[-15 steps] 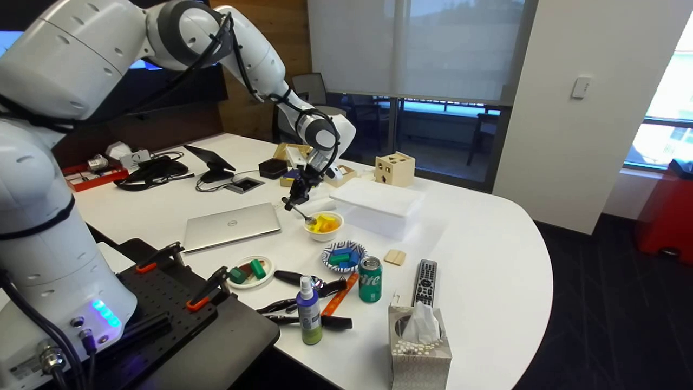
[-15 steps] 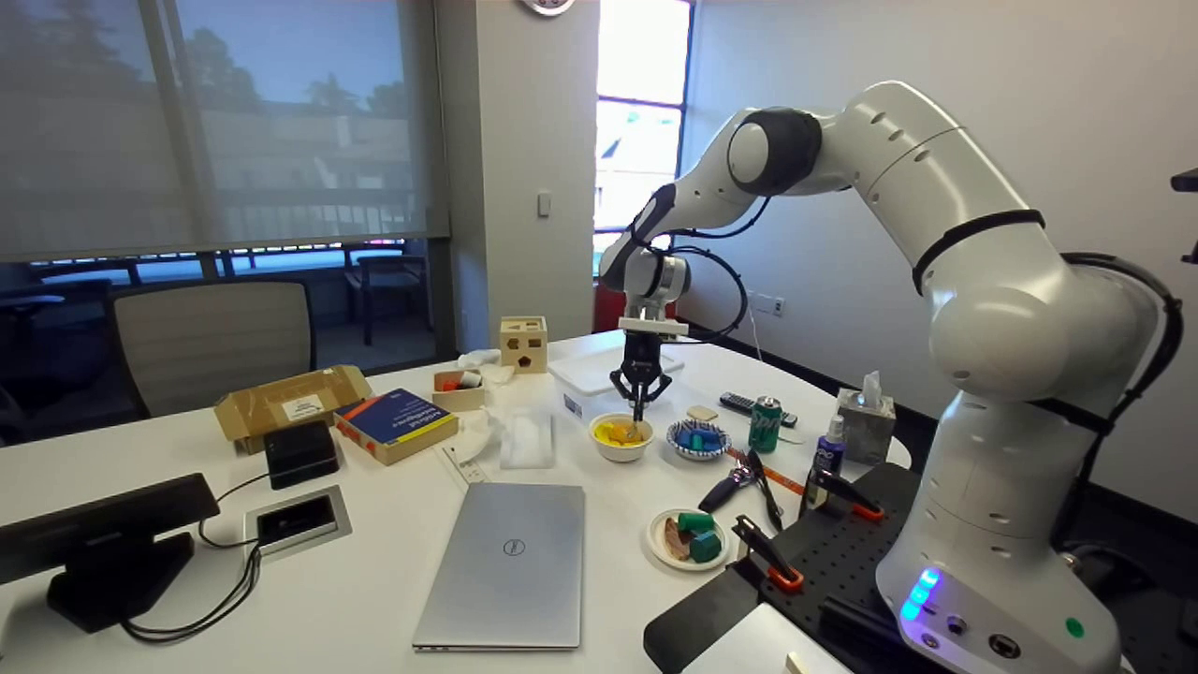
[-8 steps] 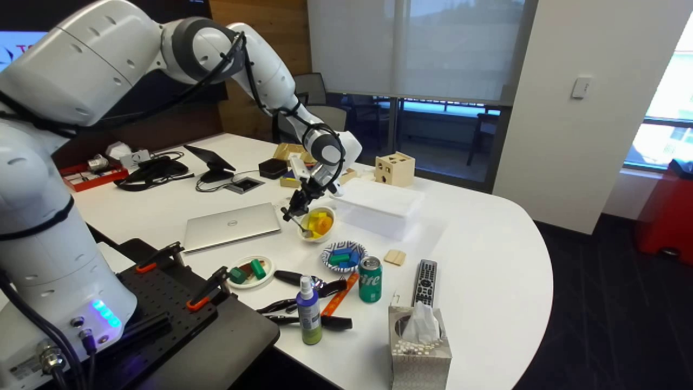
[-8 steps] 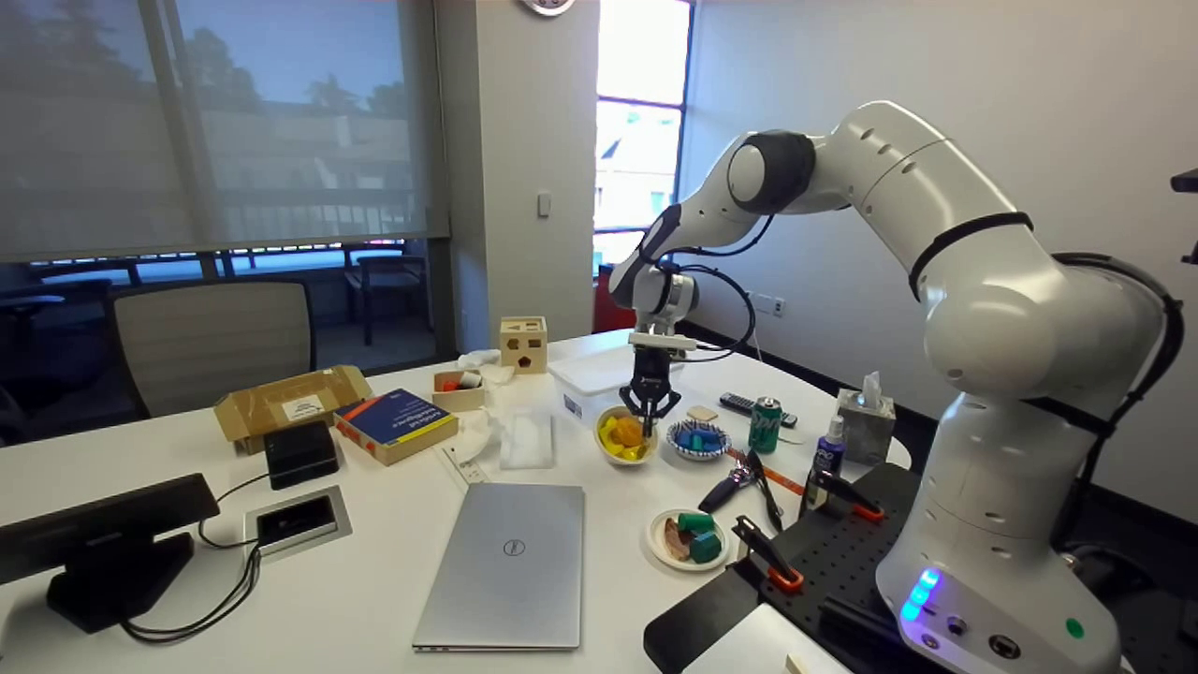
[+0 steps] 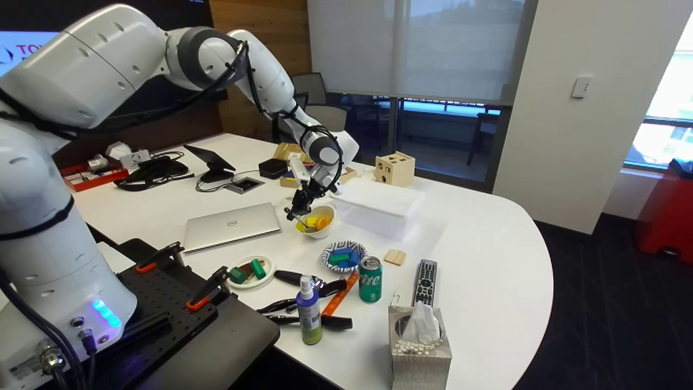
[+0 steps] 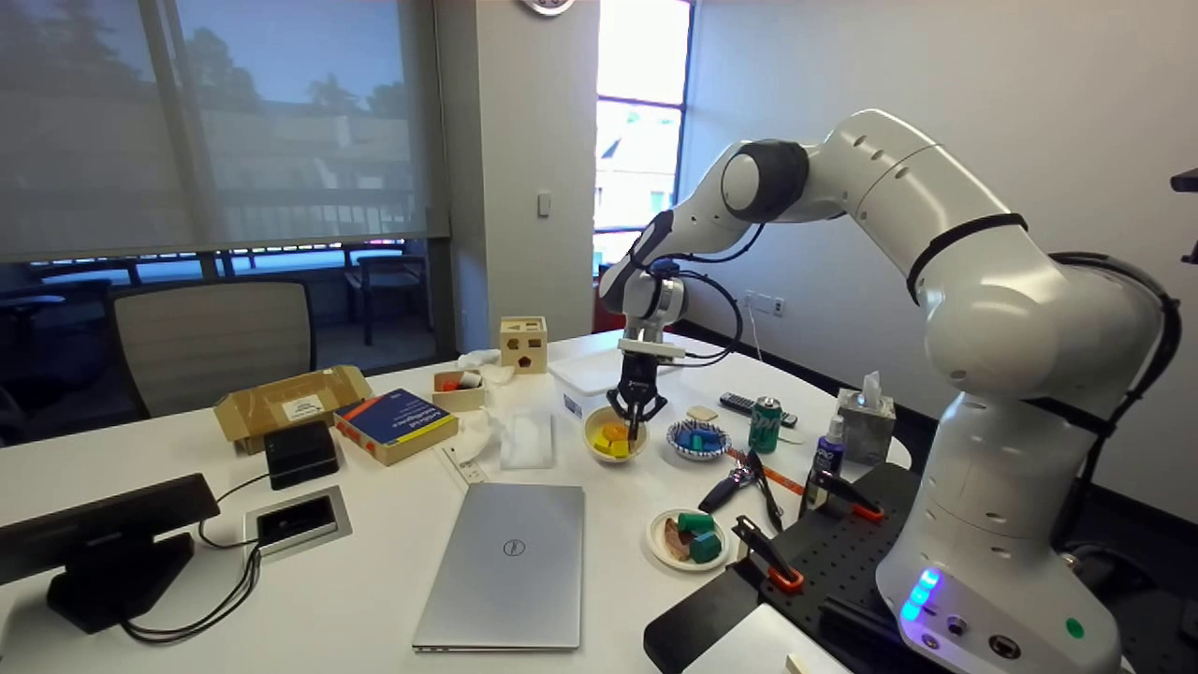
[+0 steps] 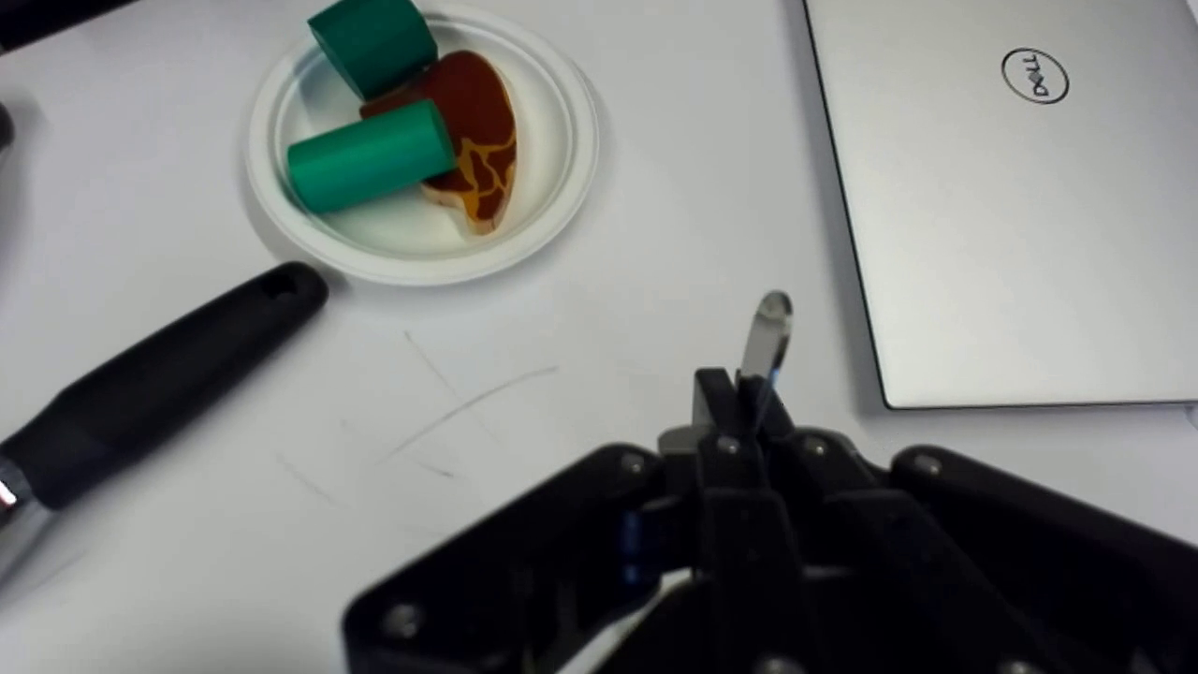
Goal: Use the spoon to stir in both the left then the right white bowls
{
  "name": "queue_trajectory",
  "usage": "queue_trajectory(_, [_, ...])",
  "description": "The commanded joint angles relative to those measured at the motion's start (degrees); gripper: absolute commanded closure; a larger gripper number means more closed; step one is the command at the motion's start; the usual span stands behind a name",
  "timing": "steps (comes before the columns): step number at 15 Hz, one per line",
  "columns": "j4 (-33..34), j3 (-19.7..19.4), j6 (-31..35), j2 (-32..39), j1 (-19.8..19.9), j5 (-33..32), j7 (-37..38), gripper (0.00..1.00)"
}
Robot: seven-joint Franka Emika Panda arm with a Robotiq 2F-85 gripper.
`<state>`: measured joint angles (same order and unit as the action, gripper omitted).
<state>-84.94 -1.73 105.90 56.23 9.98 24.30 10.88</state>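
Observation:
My gripper (image 5: 292, 213) is shut on the spoon's handle in both exterior views (image 6: 637, 412). In the wrist view the handle end of the spoon (image 7: 769, 328) sticks up between the shut fingertips (image 7: 739, 388). The spoon's head (image 5: 310, 229) is inside the white bowl with yellow and orange pieces (image 5: 323, 234). That bowl (image 6: 590, 438) looks tilted toward the laptop side in both exterior views. The other bowl, white with a blue pattern and holding blue and green blocks (image 5: 326, 261), stands beside it, apart from my gripper; it also shows here (image 6: 697, 456). Both bowls are out of the wrist view.
A lidded clear box (image 5: 379, 214) stands just behind the bowls. A silver laptop (image 6: 510, 571) and a white plate with green blocks (image 7: 552, 215) lie nearer the robot. A green can (image 5: 370, 281), utensils, a spray bottle (image 5: 309, 319) and a tissue box (image 5: 419, 352) stand around.
My gripper came down and shifted slightly, the spoon still held. The yellow-filled bowl went from upright to tilted and slid a little toward the laptop. The patterned bowl has not moved.

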Motion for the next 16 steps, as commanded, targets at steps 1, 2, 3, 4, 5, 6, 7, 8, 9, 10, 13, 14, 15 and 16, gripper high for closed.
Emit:
queue_trajectory(1, [-1.36, 0.72, 2.95, -2.14, -0.01, 0.21, -2.05, 0.99])
queue_trajectory(2, [-1.87, 0.84, 3.68, -2.72, -0.03, 0.19, -2.14, 0.99])
queue_trajectory(3, [-2.06, 0.91, 4.28, -3.00, -0.04, 0.13, -2.26, 0.99])
queue_trajectory(4, [-2.32, 0.98, 4.90, -3.37, -0.05, 0.08, -2.57, 0.99])
queue_trajectory(5, [-2.75, 0.95, 5.76, -3.88, -0.23, -0.05, -2.82, 0.99])
queue_trajectory(6, [-3.02, 1.02, 6.52, -4.25, -0.19, -0.04, -3.01, 0.99])
queue_trajectory(7, [-3.54, 1.06, 7.30, -4.88, -0.14, 0.02, -3.25, 0.99])
queue_trajectory(8, [-4.66, 1.13, 8.21, -6.07, -0.09, 0.17, -3.44, 0.99])
queue_trajectory(9, [-5.54, 1.12, 8.99, -7.02, -0.05, 0.24, -3.38, 0.99])
queue_trajectory(10, [-6.88, 1.06, 9.52, -8.45, 0.16, 0.55, -3.09, 0.99])
queue_trajectory(13, [-11.26, 0.36, 9.83, -12.62, 1.11, 1.39, -1.89, 0.99])
queue_trajectory(14, [-12.52, -0.20, 9.28, -13.74, 1.33, 1.52, -1.13, 0.99])
queue_trajectory(15, [-14.01, -0.82, 9.05, -14.69, 1.85, 1.85, -0.54, 0.99])
queue_trajectory(16, [-15.20, -1.49, 9.14, -15.18, 2.40, 2.20, -0.22, 0.99])
